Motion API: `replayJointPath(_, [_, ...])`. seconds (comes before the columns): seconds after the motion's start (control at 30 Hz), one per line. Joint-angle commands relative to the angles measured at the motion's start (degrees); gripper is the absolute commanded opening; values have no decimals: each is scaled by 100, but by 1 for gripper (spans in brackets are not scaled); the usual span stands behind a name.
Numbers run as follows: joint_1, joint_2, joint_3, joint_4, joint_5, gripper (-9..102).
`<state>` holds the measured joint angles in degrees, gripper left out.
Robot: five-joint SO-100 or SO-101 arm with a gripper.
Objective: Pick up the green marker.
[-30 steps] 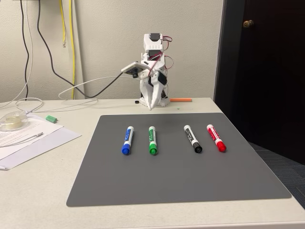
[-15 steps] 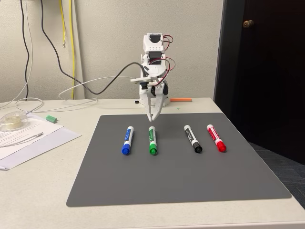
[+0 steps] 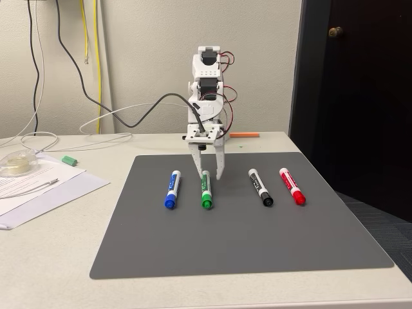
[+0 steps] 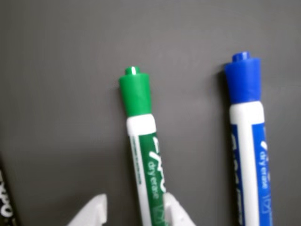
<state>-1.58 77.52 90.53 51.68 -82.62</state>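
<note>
End effector (image 3: pixel 211 175) is spread, pointing down over the far end of the green marker (image 3: pixel 206 189), nothing pinched yet. Marker lies flat on the grey mat (image 3: pixel 257 238) on the table (image 3: pixel 51 257), second from left in the fixed view: blue marker (image 3: pixel 172 189) just to its left, black marker (image 3: pixel 261 187) and red marker (image 3: pixel 292 186) further right. Long axis runs near-far, roughly parallel to the others; green cap at the near end, barrel end toward the arm base. In the wrist view the marker (image 4: pixel 143 146) sits between the two fingertips (image 4: pixel 134 214), but hard against the right one, with more gap on the left. Judgement: nudge sideways to centre the barrel, keep the fingers straddling across the axis, drop until the tips almost meet the mat, then close on the white barrel. Blue marker is near enough that a wide or skewed descent could clip it.
</note>
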Motion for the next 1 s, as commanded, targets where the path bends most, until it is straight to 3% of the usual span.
replayJointPath(0.0, [35,0,-264,35,-114,20])
replayJointPath(0.53, [237,-299,-299,-439,-562,26])
replayJointPath(0.97, [220,-694,-272,-501,-606,24])
